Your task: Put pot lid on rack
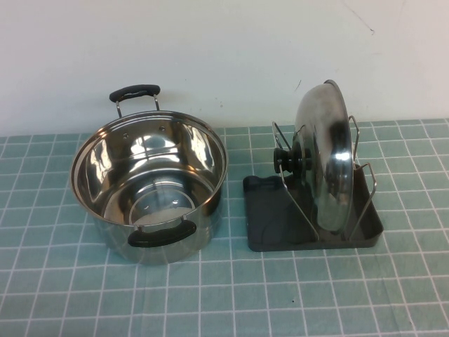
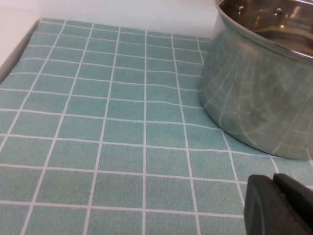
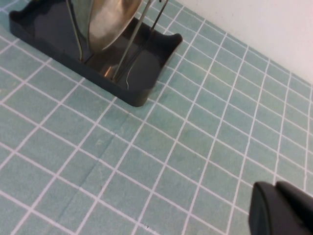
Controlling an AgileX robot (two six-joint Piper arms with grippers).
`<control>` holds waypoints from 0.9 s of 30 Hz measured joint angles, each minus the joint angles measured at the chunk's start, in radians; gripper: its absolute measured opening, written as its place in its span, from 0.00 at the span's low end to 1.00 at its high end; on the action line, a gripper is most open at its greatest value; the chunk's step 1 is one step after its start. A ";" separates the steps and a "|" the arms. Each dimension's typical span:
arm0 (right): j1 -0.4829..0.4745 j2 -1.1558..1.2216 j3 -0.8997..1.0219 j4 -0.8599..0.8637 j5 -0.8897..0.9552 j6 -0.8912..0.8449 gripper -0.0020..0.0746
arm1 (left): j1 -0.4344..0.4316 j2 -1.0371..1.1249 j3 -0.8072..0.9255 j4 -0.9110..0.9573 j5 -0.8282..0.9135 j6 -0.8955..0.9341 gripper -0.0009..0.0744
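On a teal grid-patterned tablecloth (image 1: pixel 63 295), the round, domed stainless-steel pot lid (image 1: pixel 324 158) with its black centre knob (image 1: pixel 286 160) stands on edge in the dark grey square plastic rack (image 1: pixel 270 217), held upright between thin metal wire loops (image 1: pixel 365 196). The knob faces the robot's left, toward the shiny two-handled steel pot (image 1: pixel 151 186), which sits open and empty just beside the rack. The lid's flat plane runs roughly front to back across the tray, with its rim down on the tray floor.

Neither arm shows in the high view. The left gripper (image 2: pixel 279 205) appears only as a dark tip at the edge of its wrist view, low over the cloth with the pot's wall near it; it is closed. The right gripper (image 3: pixel 283 208) is likewise a dark tip at the corner of its wrist view, over bare cloth well apart from the rack's corner, and it is closed too. Nothing is seen in either one.

Judged from this, the lid is already placed and the task looks complete. The right arm is the nearer one to the rack, the lid lying ahead of it beyond the tray's corner; any further move would probably be only pulling clear without brushing the wires.
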 joint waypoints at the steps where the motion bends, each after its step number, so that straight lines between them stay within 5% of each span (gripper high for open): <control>1: 0.000 0.000 0.000 0.000 0.000 0.000 0.02 | 0.000 0.000 0.000 -0.002 0.000 0.000 0.01; 27: 0.000 0.000 0.004 -0.066 -0.018 -0.064 0.02 | 0.000 0.000 0.000 -0.004 0.000 0.007 0.01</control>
